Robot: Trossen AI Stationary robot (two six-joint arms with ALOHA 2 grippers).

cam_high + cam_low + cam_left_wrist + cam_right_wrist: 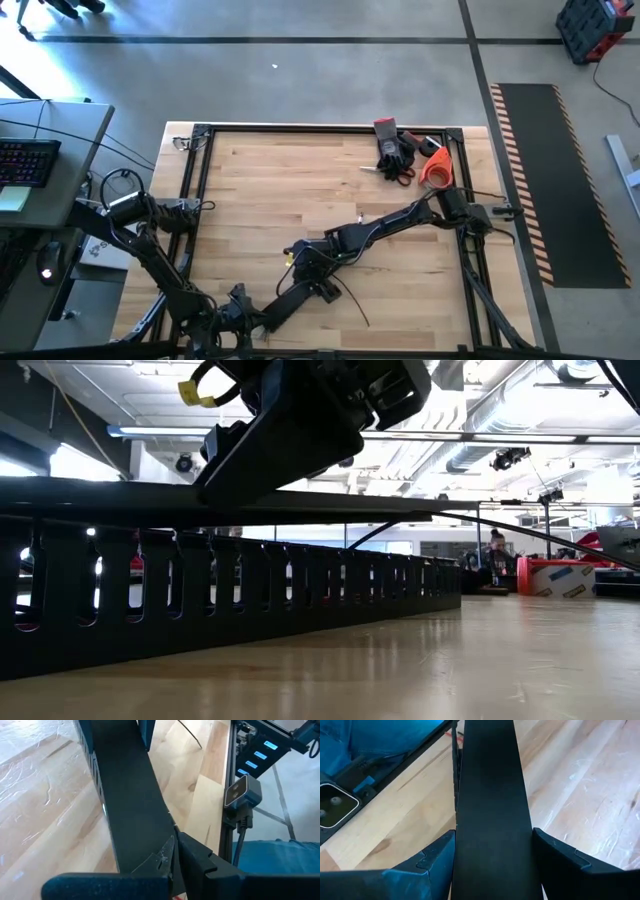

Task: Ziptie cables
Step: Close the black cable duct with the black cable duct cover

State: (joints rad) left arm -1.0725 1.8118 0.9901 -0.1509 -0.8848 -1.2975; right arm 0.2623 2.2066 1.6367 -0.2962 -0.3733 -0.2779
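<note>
A long flat black strip (490, 780) hangs level above the black slotted bar (250, 600), which rests on the wooden table. My right gripper (495, 845) (300, 258) straddles the strip across its width and is shut on it. My left gripper (175, 842) (325, 290) is shut at one long edge of the same strip (130, 795). One thin dark cable (355, 305) (190, 732) arches through the air from between the strip and the bar, beside my right gripper. Thin dark cables (530, 535) also run past the strip's far end. My left gripper has one long edge of the strip (172, 827) between its two shut fingers and comes at it slanting down. How far the edge reaches in, I cannot tell. My right gripper pinches the strip across its width, one finger (437, 857) on each long edge. It slants down, looking along the strip. The strip (120, 495) is clear of the bar below.
Red-handled tools, a black glove and an orange piece (410, 160) lie at the table's far right. A black frame (200, 200) rims the table. A small camera on a post (242, 795) stands at the table's edge near my left gripper.
</note>
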